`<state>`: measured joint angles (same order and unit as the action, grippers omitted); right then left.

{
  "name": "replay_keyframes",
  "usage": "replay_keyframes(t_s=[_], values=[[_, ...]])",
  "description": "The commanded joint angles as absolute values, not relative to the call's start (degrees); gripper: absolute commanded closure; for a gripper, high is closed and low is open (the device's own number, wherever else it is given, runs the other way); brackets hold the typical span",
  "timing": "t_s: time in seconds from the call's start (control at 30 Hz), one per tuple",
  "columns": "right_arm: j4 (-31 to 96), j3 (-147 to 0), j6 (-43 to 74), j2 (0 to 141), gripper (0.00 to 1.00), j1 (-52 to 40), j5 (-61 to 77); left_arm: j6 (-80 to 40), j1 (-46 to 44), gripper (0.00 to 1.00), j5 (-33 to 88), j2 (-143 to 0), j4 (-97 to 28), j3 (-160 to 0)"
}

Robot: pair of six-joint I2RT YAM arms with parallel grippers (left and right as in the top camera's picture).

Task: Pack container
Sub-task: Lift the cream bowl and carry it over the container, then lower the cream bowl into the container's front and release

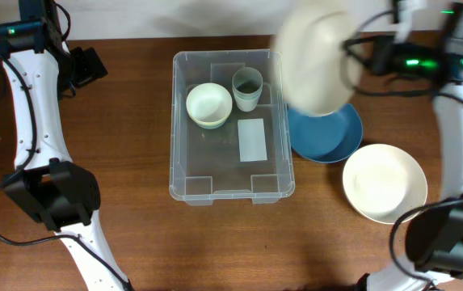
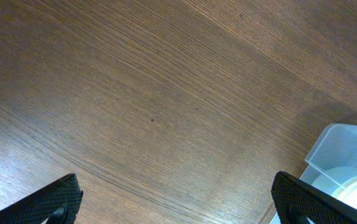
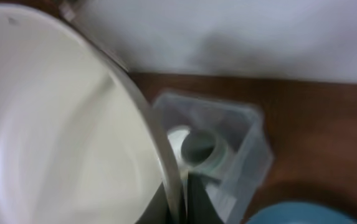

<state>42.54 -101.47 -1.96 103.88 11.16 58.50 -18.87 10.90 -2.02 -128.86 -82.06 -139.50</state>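
The clear plastic container [image 1: 231,192] stands mid-table with a small white bowl [image 1: 209,105] and a pale green cup [image 1: 247,87] inside it, next to its white label [image 1: 251,139]. My right gripper [image 1: 354,53] is shut on the rim of a large cream bowl [image 1: 316,61], held tilted in the air over the container's far right edge. In the right wrist view the cream bowl [image 3: 53,124] fills the left, pinched in my right gripper [image 3: 181,199], with the container [image 3: 247,143] below. My left gripper [image 1: 94,66] is open over bare wood at the far left, holding nothing [image 2: 178,193].
A blue plate [image 1: 328,137] lies just right of the container, partly under the raised bowl. A big white bowl [image 1: 385,182] sits at the front right. The container's corner [image 2: 346,140] shows at the lower right of the left wrist view.
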Motion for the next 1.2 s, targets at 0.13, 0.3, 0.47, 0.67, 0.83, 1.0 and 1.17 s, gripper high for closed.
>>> replay_keyframes(t_s=[0.13, 0.3, 0.47, 0.67, 0.83, 1.0, 1.17], values=[[52.29, -101.91, -7.25, 102.85, 0.96, -6.39, 21.56, -18.39, 11.03, 0.01, -2.81, -128.9, -82.13, -140.35], [56.25, -101.8, -7.05, 102.91, 0.96, -14.7, 11.2, -18.39, 11.03, 0.01, -2.81, -128.9, -82.11, -140.35], [60.29, -101.78, -5.15, 103.77, 0.96, -19.38, 5.08, -18.39, 11.03, 0.01, -2.81, -128.9, -82.11, -140.35], [60.93, -101.16, -3.49, 106.3, 0.96, -20.32, 6.13, -18.39, 11.05, 0.01, -2.81, -128.9, -82.11, -140.35], [60.82, -100.29, -2.5, 108.16, 0.96, -20.36, 7.31, -18.39, 11.03, 0.01, -2.81, -128.9, -82.11, -140.35], [60.84, -100.27, -2.52, 109.6, 0.96, -21.43, 7.51, -18.39, 11.03, 0.01, -2.81, -128.9, -82.11, -140.35], [60.88, -100.27, -2.52, 109.97, 0.84, -22.92, 7.49, -18.39, 11.03, 0.01, -2.81, -128.9, -82.11, -140.35]])
